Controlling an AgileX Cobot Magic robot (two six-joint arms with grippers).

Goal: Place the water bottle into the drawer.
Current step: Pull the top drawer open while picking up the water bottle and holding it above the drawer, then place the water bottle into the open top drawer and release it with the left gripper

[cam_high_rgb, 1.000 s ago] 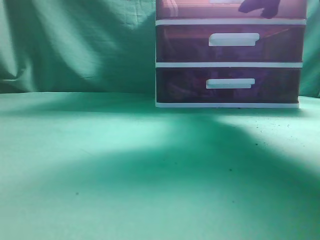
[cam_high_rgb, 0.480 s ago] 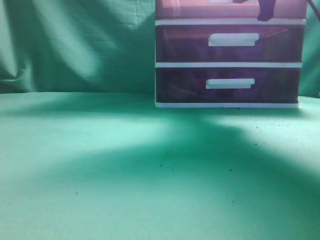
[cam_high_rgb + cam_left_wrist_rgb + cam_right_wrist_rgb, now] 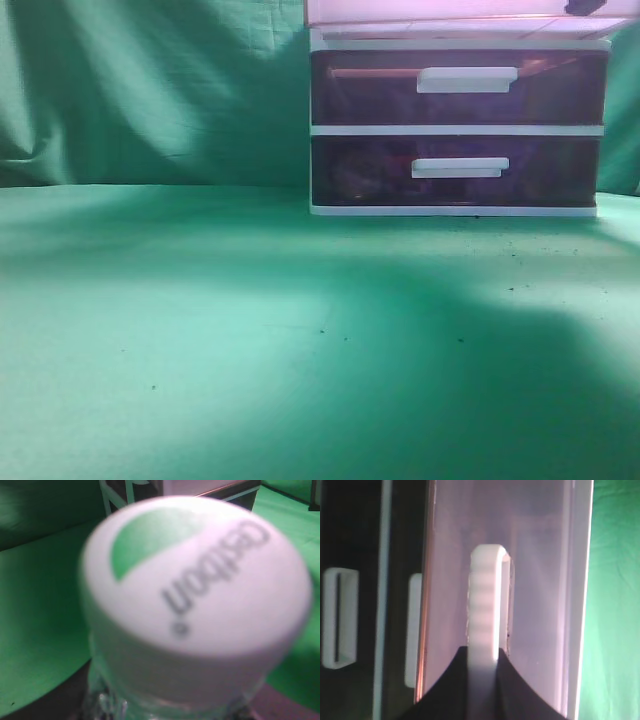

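The water bottle (image 3: 195, 580) fills the left wrist view: a white cap with a green mark and dark lettering, clear neck below. My left gripper holds it from beneath, with its fingers hidden. The drawer (image 3: 450, 12), the uppermost of three, is pulled out, and its pink translucent front shows at the top edge of the exterior view. My right gripper (image 3: 483, 652) is shut on the drawer's white handle (image 3: 485, 605), against the drawer front (image 3: 540, 580). Only a dark tip of this gripper (image 3: 585, 7) shows in the exterior view.
The white-framed unit stands at the back right of a green cloth table (image 3: 250, 330). Its two lower dark drawers (image 3: 460, 90) (image 3: 460, 170) are closed. A green cloth backdrop hangs behind. In the left wrist view the unit's frame (image 3: 117, 495) lies beyond the bottle.
The top drawer has slid out towards the camera and its front now looks pale pink. My right gripper on its handle has moved right and up, almost out of the exterior view.
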